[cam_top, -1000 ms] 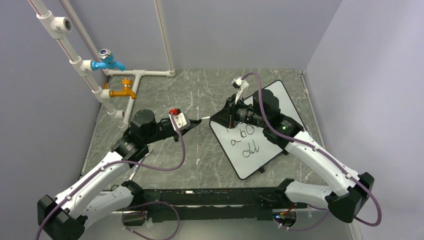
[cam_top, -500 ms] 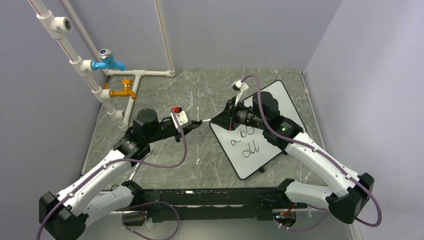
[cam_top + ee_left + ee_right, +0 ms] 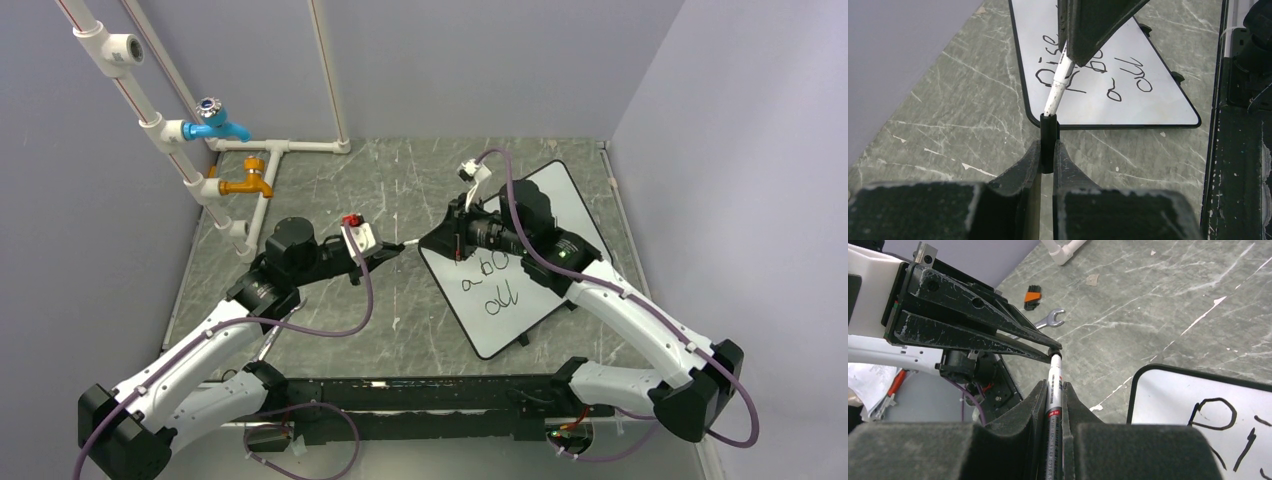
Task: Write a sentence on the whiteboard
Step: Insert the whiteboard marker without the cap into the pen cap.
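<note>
- Lying flat on the worktop (image 3: 330,190) before your right arm, the whiteboard (image 3: 500,330) sits slanted, with the sentence (image 3: 487,282) in black on its white face. The arm hides part of the top line.
- Your left fingers (image 3: 1023,170) are almost closed, pinching a black cap (image 3: 1049,140) between their tips.
- Your right fingers (image 3: 1030,410) are almost closed around the barrel of a white marker (image 3: 1054,385).
- The marker's end meets the cap's open end, above the worktop just beside the whiteboard's corner.
- A wrench (image 3: 1048,318) lies on the worktop behind the left arm.
</note>
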`<state>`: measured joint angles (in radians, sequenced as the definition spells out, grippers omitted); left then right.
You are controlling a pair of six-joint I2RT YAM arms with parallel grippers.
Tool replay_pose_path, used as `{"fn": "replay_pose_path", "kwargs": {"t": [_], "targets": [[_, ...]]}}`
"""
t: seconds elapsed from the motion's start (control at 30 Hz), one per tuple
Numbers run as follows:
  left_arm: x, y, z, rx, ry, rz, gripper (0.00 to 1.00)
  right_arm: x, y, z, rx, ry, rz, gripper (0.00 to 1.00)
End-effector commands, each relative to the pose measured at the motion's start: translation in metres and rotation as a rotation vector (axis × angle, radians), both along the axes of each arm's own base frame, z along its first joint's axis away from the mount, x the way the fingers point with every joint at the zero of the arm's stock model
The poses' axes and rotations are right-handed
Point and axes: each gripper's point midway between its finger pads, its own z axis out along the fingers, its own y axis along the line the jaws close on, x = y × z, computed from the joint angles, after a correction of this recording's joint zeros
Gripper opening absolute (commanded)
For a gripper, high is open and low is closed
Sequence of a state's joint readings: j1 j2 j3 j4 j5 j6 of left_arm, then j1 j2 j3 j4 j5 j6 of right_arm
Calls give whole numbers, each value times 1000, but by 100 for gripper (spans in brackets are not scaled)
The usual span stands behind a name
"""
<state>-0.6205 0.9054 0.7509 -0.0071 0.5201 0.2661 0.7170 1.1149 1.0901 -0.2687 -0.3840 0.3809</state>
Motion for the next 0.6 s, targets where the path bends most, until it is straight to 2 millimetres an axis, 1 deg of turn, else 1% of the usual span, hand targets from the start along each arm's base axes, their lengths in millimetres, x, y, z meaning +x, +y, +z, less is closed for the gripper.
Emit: {"fn": "replay_pose_path", "kwargs": {"t": [0.0, 0.27, 0.43, 0.47, 0.57], "targets": [[-8, -4, 27, -46, -85, -56, 0, -2, 6, 8, -49, -34, 72, 0], [-15, -9, 21, -22, -81, -96, 0, -4, 9, 9, -86, -50, 127, 0], [-22, -14, 21, -18, -90, -142, 0, -9, 10, 5, -120, -49, 182, 0], [-24, -14, 17, -7, -75, -148, 0, -10, 11, 3, -124, -44, 197, 0], [-27, -15, 16, -5, -65, -156, 0, -14, 14, -2, -137, -33, 236, 0]]}}
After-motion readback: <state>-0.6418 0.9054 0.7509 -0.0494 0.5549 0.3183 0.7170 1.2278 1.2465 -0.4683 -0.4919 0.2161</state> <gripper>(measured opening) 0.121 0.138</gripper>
